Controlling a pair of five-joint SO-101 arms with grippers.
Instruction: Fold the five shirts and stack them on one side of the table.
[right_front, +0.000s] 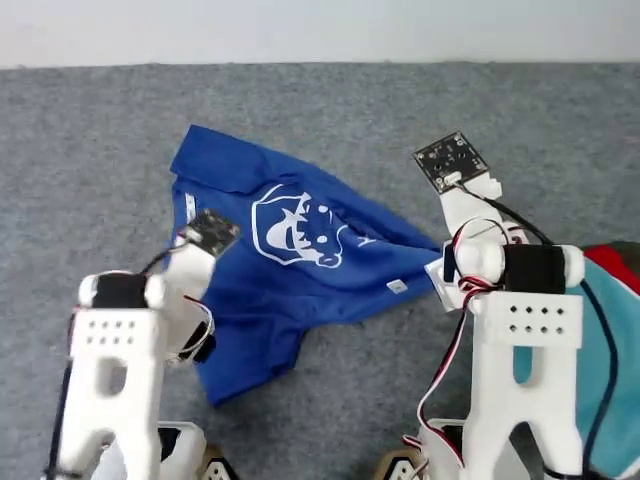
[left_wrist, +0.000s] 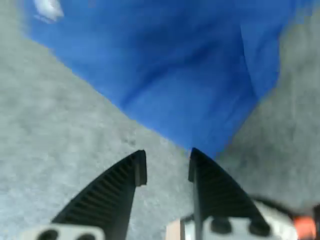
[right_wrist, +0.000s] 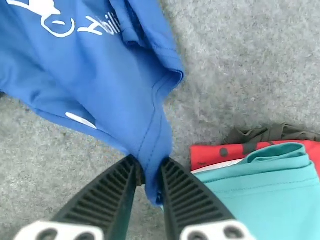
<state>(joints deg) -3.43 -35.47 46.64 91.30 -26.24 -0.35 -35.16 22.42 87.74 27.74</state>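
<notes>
Right wrist view has the right gripper (right_wrist: 149, 167) pinched on a corner of the blue shirt (right_wrist: 100, 75), crumpled on the table (right_wrist: 250, 60), while the left gripper (left_wrist: 167, 160) hangs parted, empty, at that shirt's edge.

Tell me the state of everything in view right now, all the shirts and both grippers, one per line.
blue shirt: unfolded, rumpled, one edge pinched.
teal shirt: folded, lying on top of the red one.
red shirt: under the teal one, mostly covered.
dark shirt: lowest, just an edge showing.
left gripper: open, empty, near the blue shirt's corner.
right gripper: shut on the blue shirt's edge.
</notes>
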